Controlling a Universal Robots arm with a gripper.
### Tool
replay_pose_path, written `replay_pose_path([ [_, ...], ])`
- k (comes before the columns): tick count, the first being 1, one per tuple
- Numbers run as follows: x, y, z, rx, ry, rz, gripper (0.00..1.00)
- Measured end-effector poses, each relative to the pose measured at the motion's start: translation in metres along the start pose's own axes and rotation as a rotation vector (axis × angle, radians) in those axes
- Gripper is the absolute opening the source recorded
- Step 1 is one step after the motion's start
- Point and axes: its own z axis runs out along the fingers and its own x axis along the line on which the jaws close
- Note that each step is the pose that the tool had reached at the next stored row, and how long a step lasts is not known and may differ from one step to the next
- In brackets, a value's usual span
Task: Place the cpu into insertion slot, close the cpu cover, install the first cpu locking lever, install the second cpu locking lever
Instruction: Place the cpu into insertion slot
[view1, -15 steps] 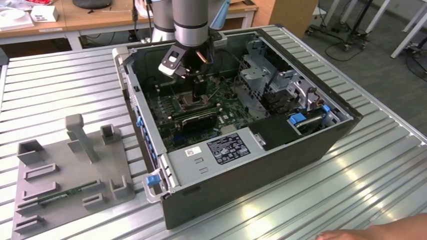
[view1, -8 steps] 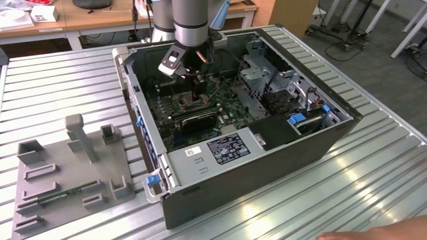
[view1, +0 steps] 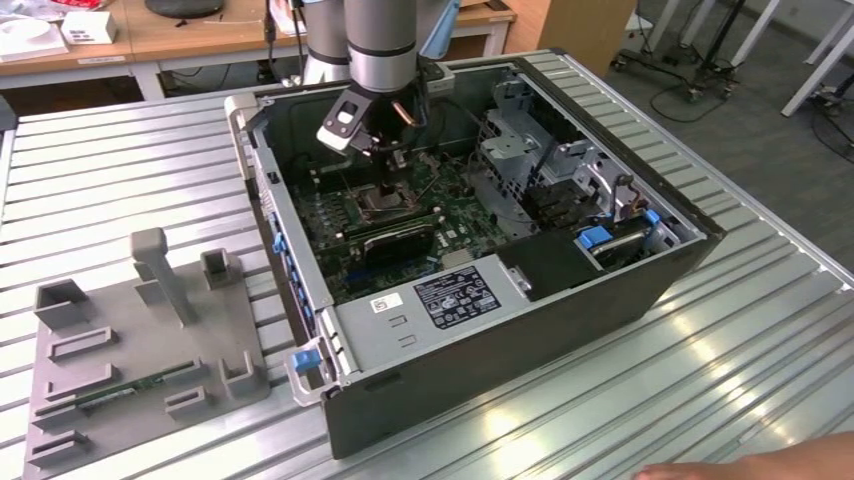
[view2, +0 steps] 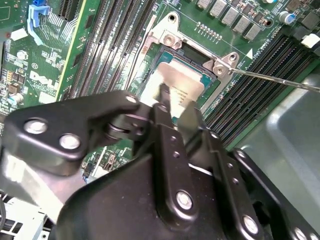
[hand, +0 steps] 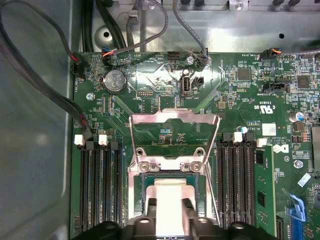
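While the jaws (hand: 169, 206) pinch the cpu (hand: 170, 187) by two opposite edges: hold it flat and square, lower it straight.
Insertion slot (hand: 144, 192): directly under the jaws; its dark rim frames the cpu closely, so little sideways slack.
Cpu cover (hand: 175, 116): tipped back beyond the jaws, clear of them.
Memory slots (hand: 100, 190): flank both sides of the jaws; free room lies above.

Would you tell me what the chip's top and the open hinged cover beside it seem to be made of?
The chip has a top that looks like silvery metal: pale, matte, with an even sheen. The cover looks like thin stamped steel, perhaps plated: bright grey, folded edges, a large cut-out showing the green board through it. Exact alloys cannot be told.
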Motion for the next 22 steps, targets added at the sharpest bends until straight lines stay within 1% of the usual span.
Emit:
replay_pose_path([
  [2, 0.0, 0.0, -0.0001, 0.0, 0.0, 0.0, 0.24],
  [3, 0.0, 0.0, -0.0002, 0.0, 0.0, 0.0, 0.24],
  [5, 0.0, 0.0, -0.0004, 0.0, 0.0, 0.0, 0.12],
  [7, 0.0, 0.0, -0.0005, 0.0, 0.0, 0.0, 0.1],
  [14, 0.0, 0.0001, -0.0016, 0.0001, 0.0, 0.0, 0.1],
  [17, 0.0, 0.0001, -0.0017, 0.0021, -0.0003, 0.0, 0.1],
  [19, 0.0, 0.0001, -0.0016, 0.0053, -0.0001, 0.0, 0.1],
  [22, 0.0, 0.0001, -0.0016, 0.0057, -0.0001, 0.0, 0.1],
])
